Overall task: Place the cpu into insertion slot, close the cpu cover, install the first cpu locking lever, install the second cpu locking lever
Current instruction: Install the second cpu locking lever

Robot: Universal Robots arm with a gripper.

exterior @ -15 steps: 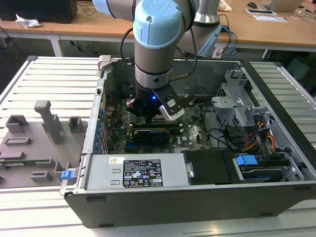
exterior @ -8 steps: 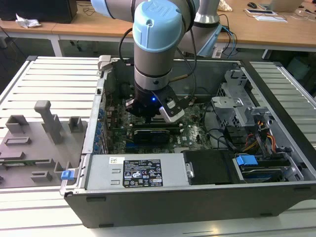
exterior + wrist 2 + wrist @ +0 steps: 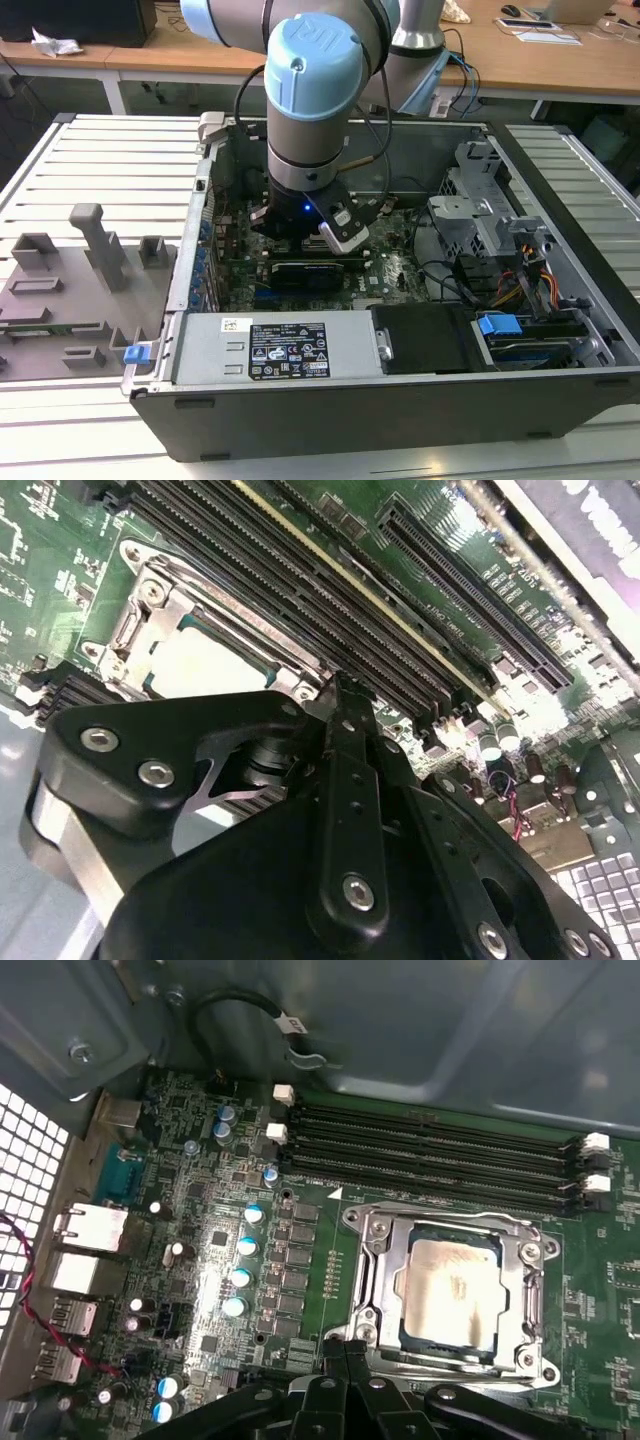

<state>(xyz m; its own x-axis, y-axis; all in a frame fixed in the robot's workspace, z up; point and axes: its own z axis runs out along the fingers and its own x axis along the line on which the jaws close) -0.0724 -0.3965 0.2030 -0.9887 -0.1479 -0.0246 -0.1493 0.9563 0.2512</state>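
Even room light fills the exterior view, the arm shading the motherboard [image 3: 385, 265] beneath, while both wrist views show glare washing out the cpu [image 3: 205, 660] lid and the near tool [image 3: 345, 780] linkage looming dark and soft

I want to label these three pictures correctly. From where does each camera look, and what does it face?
Exterior view: off the arm, above the open computer case, facing the arm reaching inside.
First wrist view: on the arm, facing the cpu in the insertion slot, cpu cover down; black pincer linkage at the edge.
Second wrist view: on the arm, low along the board; pincer body up front.
Both wrist views share the cpu and memory slots.
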